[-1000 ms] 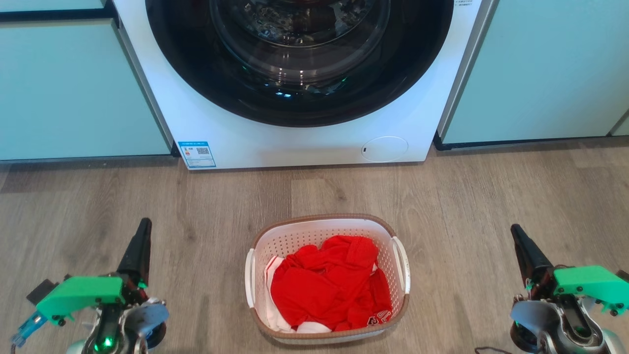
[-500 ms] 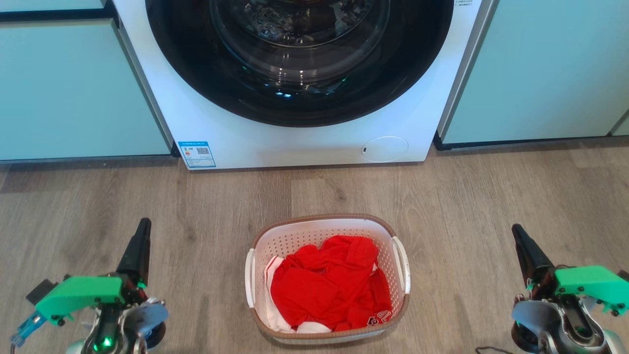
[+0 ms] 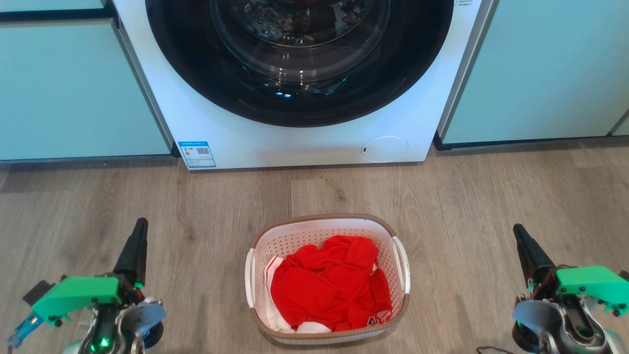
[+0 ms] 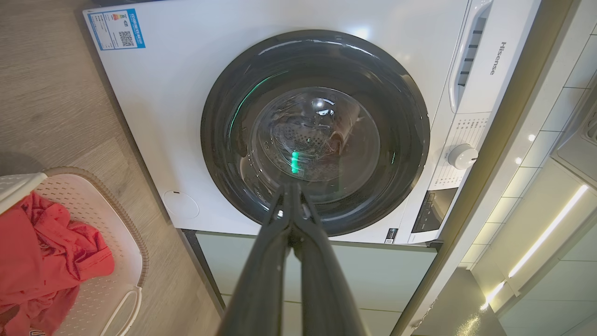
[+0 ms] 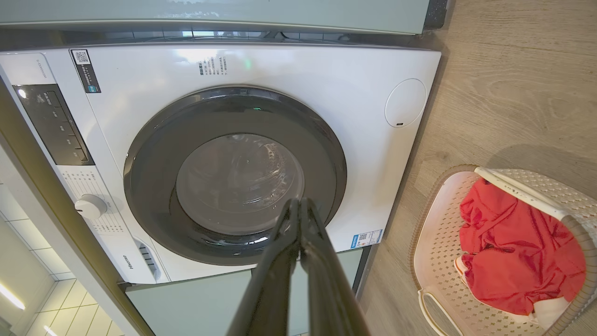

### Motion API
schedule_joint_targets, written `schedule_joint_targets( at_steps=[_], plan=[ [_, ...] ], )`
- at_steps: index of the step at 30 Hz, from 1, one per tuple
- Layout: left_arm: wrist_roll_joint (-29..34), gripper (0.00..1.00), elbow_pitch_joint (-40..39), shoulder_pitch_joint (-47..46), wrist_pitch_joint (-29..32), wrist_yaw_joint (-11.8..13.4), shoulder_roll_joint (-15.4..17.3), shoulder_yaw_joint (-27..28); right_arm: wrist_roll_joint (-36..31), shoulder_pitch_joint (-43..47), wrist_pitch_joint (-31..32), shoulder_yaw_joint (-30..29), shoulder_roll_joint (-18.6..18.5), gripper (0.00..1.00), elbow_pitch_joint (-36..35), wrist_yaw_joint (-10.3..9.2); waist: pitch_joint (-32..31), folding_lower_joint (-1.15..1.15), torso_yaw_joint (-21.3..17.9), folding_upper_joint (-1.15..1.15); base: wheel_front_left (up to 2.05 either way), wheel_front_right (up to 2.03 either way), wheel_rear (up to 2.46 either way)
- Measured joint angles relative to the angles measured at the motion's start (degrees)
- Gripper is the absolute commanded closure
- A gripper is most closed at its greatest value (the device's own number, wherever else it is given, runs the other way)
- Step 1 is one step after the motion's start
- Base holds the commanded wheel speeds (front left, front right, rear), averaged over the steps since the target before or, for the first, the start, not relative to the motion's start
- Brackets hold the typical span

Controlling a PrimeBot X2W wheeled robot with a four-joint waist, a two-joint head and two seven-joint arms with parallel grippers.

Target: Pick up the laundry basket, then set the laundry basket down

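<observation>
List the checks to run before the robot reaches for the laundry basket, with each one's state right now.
1. Laundry basket upright on the floor: ok.
2. Side handles uncovered and free to grasp: ok.
3. Left claw open for a handle: not ok, shut and apart from the basket.
4. Right claw open for a handle: not ok, shut and apart.
5. Red garment inside the rim: ok.
6. Load light enough to lift: cannot tell.

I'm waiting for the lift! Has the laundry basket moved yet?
No. The laundry basket keeps the same spot in the head view, just as far below the washing machine as before.
</observation>
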Motion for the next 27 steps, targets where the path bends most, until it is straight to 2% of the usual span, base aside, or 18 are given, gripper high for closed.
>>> schedule_joint_targets(
  at_steps=[27],
  plan=[
    [0.02, 1.00, 0.00, -0.02, 0.19, 0.00, -0.16, 0.24, -0.10, 0.00, 0.08, -0.26, 0.08, 1.00, 0.00, 0.00, 0.00, 0.00, 0.00, 0.00, 0.00, 0.00, 0.00]
  ],
)
